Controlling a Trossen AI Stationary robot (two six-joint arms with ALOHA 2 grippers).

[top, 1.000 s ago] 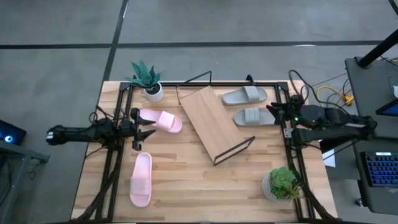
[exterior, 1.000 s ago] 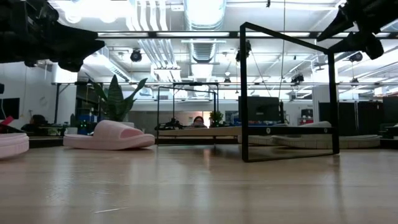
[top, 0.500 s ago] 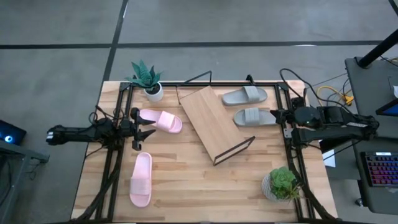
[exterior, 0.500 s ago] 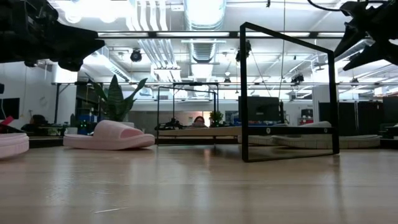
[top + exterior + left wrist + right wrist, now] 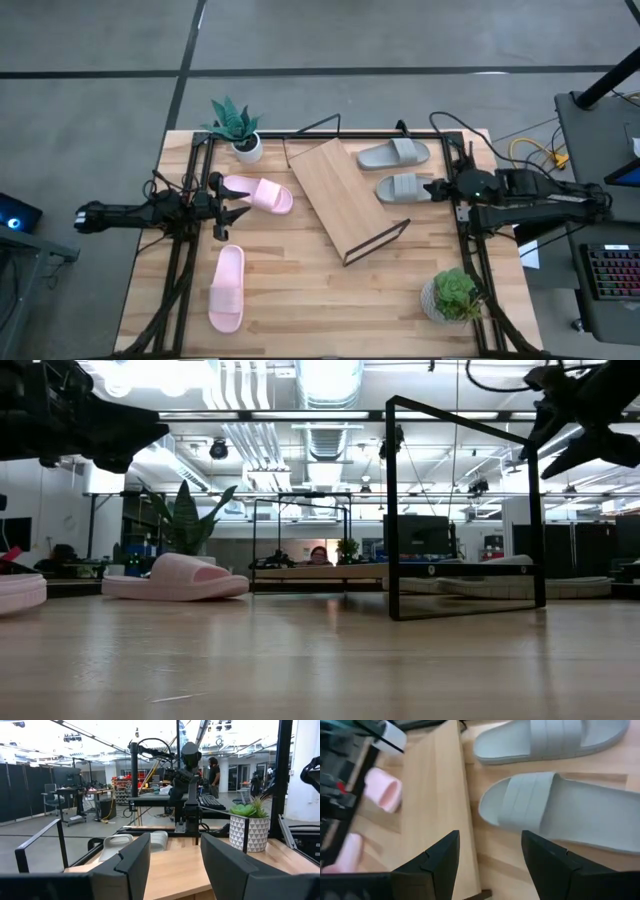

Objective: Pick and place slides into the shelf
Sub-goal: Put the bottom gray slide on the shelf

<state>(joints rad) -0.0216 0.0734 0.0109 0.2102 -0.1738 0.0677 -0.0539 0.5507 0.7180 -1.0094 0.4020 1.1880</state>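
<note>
Slides lie all four on the worktop (image 5: 300,290), none on the shelf (image 5: 340,195). The shelf sits near the middle of the high view, its light board slanting from about 11 o'clock down to 5 o'clock, black wire frame showing at its lower end.

My right tool (image 5: 430,189) hovers at 3 o'clock of the shelf, fingers spread apart and holding nothing, just off the heel end of the nearer grey slide (image 5: 403,187). Through my right wrist camera that grey slide (image 5: 560,812) lies right beyond my fingertips, with the second grey slide (image 5: 550,740) past it and the shelf board (image 5: 435,810) alongside. In the high view the second grey slide (image 5: 393,154) lies at 12 o'clock of the first, the two side by side but apart.

My left tool (image 5: 232,210) waits at 9 o'clock of the shelf, fingers parted and empty, between the two pink slides: one (image 5: 259,192) at its 2 o'clock, the other (image 5: 227,287) at its 6 o'clock, well apart from each other.
</note>
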